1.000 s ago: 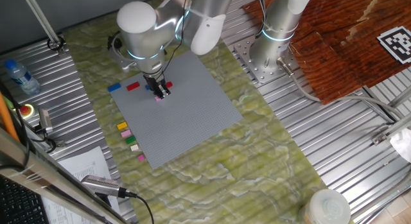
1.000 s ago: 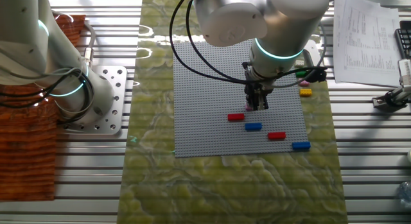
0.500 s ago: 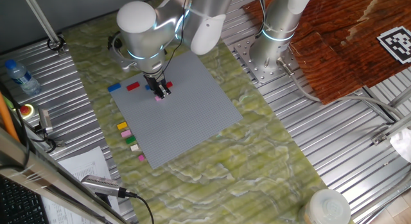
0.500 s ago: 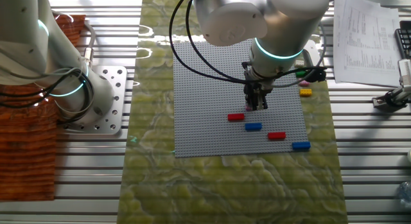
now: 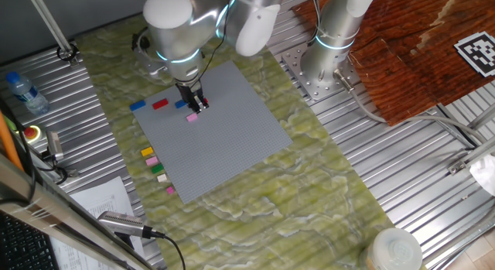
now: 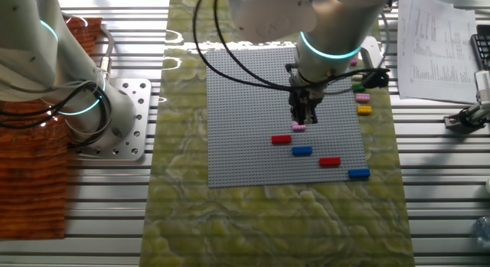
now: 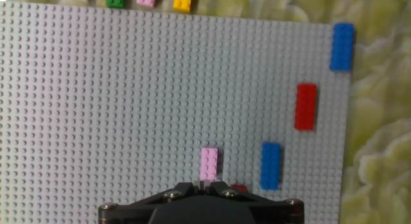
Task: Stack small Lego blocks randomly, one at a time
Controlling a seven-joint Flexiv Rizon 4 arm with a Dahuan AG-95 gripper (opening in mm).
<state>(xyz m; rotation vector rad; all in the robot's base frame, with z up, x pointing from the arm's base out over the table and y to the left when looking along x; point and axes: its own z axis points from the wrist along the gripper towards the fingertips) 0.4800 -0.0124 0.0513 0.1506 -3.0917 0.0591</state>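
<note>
hand view shows my tool (image 7: pixel 207 183) narrow and empty above the pink brick (image 7: pixel 209 163), seated on the baseplate (image 7: pixel 128 108) as a base for stacking.

Pink brick (image 7: pixel 209 163), blue brick (image 7: pixel 270 165) seemingly crowd baseplate (image 7: pixel 128 108) centre.

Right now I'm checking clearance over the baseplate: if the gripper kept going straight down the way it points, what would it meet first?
Probably the pink brick on the grey baseplate. The gripper hangs just above it, though the exact line-up is hard to judge.
</note>
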